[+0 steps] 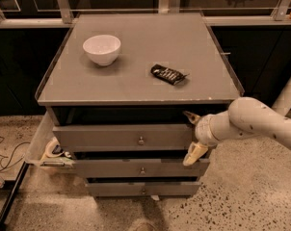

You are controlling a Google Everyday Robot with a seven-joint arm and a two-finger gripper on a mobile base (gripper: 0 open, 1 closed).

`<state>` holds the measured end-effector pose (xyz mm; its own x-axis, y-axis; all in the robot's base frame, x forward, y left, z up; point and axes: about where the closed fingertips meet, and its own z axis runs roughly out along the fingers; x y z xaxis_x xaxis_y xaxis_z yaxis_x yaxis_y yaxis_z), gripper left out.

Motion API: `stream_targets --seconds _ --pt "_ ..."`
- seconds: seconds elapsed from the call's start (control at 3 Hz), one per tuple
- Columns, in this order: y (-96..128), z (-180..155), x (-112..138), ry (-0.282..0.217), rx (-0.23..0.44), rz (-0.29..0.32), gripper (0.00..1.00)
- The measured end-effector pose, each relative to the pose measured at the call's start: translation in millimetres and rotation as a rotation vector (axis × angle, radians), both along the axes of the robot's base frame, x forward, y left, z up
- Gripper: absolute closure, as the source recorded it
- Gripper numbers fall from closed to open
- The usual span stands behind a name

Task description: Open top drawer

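The top drawer [107,137] is the uppermost grey front under the cabinet top, with a small round metal knob [141,140] at its centre. It stands a little way out, with a dark gap above it. My gripper [191,134] is at the right end of this drawer front, well right of the knob. It is open: one fingertip [189,115] shows above the front's top edge and the other [193,154] hangs below its bottom edge. Two more grey drawer fronts sit beneath, also slightly out.
A white bowl [101,49] and a dark snack packet [168,74] lie on the grey cabinet top [136,88]. A side bin [42,143] with a tape roll hangs at the cabinet's left. Cables lie on the floor at left. Another part of my white arm shows at right.
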<state>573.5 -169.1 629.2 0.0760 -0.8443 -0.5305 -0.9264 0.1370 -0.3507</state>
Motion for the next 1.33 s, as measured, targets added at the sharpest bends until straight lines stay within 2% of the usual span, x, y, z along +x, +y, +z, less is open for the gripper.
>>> stream_targets --seconds 0.33,0.67,1.33 --pt "-4.7 -3.4 1.5 0.007 0.006 -0.005 0.0" --pt "-4.7 -3.5 1.5 0.007 0.006 -0.005 0.19" --pt "-4.4 5.0 4.7 0.007 0.006 -0.005 0.66"
